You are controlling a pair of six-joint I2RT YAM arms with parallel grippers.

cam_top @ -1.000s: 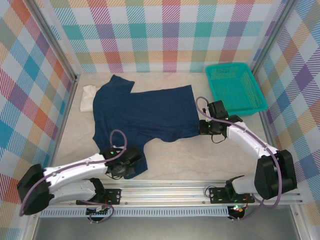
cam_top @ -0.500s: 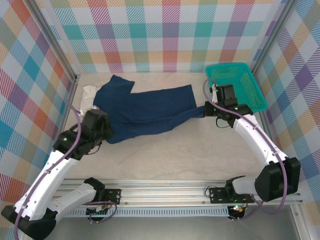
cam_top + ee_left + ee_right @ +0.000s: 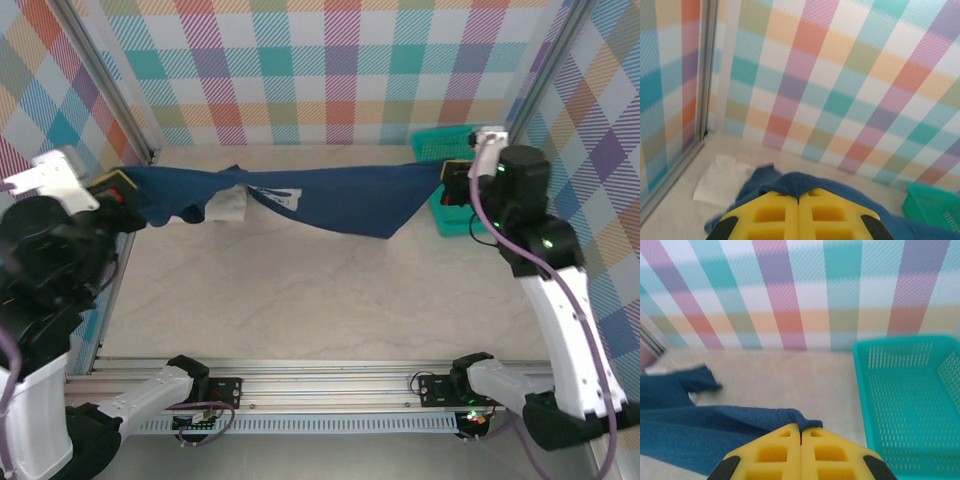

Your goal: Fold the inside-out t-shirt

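The inside-out t-shirt, dark navy with a white printed picture, hangs stretched in the air across the back of the table. My left gripper is shut on its left end, and my right gripper is shut on its right end. In the left wrist view the yellow jaws meet at the left gripper with a fold of the blue t-shirt pinched at the tip. In the right wrist view the right gripper pinches a hem corner of the t-shirt, which trails off to the left.
A white folded cloth lies at the back left, partly behind the hanging shirt, and shows as the white cloth near the left wall. A teal basket stands at the back right by my right gripper; its mesh wall is close.
Both arms have risen and swung toward the back, lifting the shirt off the table. It now hangs taut between the grippers instead of lying spread flat.
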